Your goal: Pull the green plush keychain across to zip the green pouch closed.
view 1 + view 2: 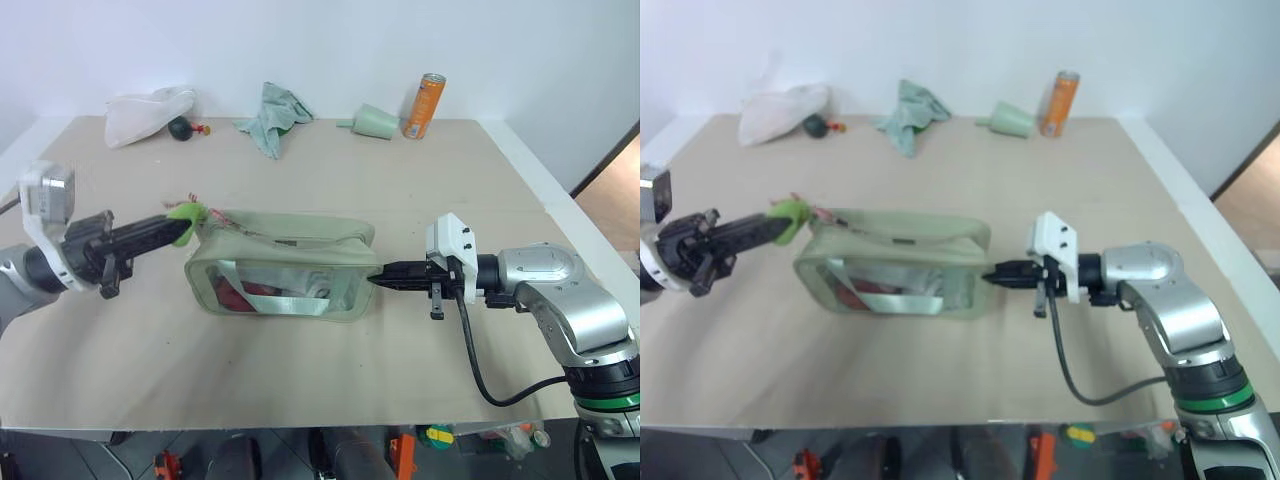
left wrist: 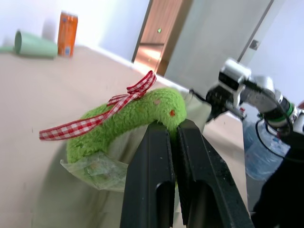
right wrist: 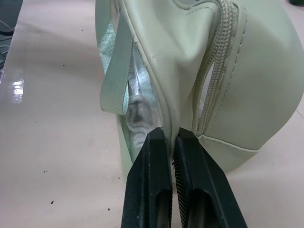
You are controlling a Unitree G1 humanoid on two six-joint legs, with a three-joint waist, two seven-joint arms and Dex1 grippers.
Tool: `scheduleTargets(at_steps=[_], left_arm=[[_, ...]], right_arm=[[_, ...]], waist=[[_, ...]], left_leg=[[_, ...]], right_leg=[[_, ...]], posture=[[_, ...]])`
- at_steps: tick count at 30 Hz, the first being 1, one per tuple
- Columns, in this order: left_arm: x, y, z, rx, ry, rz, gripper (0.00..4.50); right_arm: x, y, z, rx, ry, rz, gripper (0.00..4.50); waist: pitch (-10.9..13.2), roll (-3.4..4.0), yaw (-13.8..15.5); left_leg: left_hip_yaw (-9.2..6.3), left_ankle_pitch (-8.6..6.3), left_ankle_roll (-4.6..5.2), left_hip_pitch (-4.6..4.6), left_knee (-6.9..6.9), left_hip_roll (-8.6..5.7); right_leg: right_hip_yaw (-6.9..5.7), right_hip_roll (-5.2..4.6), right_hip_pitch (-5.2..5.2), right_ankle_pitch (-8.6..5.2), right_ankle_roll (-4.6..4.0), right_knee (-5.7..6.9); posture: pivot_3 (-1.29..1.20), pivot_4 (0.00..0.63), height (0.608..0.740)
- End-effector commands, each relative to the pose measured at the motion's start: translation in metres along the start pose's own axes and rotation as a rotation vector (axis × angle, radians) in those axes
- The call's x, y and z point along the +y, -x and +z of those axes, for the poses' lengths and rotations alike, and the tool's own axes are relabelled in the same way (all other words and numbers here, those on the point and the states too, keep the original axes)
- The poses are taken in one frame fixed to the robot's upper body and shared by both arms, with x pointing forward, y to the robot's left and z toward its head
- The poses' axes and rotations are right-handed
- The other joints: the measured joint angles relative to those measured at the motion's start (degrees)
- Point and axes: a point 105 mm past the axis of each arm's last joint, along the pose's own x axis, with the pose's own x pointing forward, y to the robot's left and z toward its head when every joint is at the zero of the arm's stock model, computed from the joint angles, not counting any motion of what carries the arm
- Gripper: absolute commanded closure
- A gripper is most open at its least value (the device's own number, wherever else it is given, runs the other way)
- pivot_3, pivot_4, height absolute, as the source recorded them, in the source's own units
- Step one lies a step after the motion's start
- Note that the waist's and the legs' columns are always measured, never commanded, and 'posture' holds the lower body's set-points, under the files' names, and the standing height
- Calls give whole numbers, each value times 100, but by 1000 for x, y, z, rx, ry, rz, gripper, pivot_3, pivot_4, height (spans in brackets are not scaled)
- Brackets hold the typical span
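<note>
In left pincer (image 1: 178,229): green plush keychain (image 1: 188,213)

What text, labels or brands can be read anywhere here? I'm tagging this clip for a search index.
None can be read.
Orange can: it has printing on its side, too small and blurred to make out.
Green pouch: there is a small dark tab on its top strap, with no legible wording.
Green plush keychain: checked ribbon only, no lettering.

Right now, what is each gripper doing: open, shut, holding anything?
Left gripper: shut on the small lime-green plush keychain.
Right gripper: shut on the end seam of the large pale sage-green fabric pouch.
</note>
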Motion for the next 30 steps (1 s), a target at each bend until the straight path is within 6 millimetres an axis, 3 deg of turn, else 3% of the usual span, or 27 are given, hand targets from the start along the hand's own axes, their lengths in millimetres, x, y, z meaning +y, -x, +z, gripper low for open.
scheduleTargets(at_steps=[1, 10, 11, 13, 20, 22, 30], left_arm=[[-13, -22, 0, 47, -30, -93, 4475], [-21, -47, -33, 218, -46, -195, 4475], [-19, -48, -34, 217, -37, -192, 3814], [-17, -47, -33, 211, -17, -187, 3287], [-16, -44, -22, 161, -50, -178, 688], [-18, -42, -16, 134, -53, -187, 182], [-26, -20, 11, 49, -67, -156, 37]], right_arm=[[1, -3, 7, -8, 35, 14, 4500], [3, -2, 8, -12, 33, 1, 4500], [4, -2, 8, -12, 32, -1, 4500], [5, -1, 8, -11, 28, -4, 4500], [5, -1, 8, -10, 26, -9, 4500], [5, -1, 8, -11, 27, -8, 4500], [2, -4, 9, -17, 38, 1, 4500]], waist=[[0, 0, -5], [0, 0, -11], [0, 0, -8], [0, 0, -9], [0, 0, -9], [0, 0, -10], [1, 1, -17]], left_leg=[[1, 0, 0, 0, 0, 0], [1, 0, 0, 3, -3, 9], [1, 0, 0, 3, -3, 9], [1, 0, 0, 4, -2, 9], [2, 0, 0, 5, -1, 9], [2, 0, -1, 5, -1, 10], [2, 0, -1, 4, -2, 16]], right_leg=[[2, 0, 0, 0, 1, 0], [15, 19, -1, 2, 4, 0], [14, 20, -1, 2, 4, 0], [15, 19, 0, 2, 4, 0], [15, 20, 1, 3, 5, 0], [15, 20, 1, 3, 5, 0], [15, 24, -1, 3, 5, 0]], posture=[[0, 150, 740], [0, 150, 740], [0, 150, 740], [0, 150, 740], [0, 150, 740], [0, 150, 740], [0, 150, 740]])
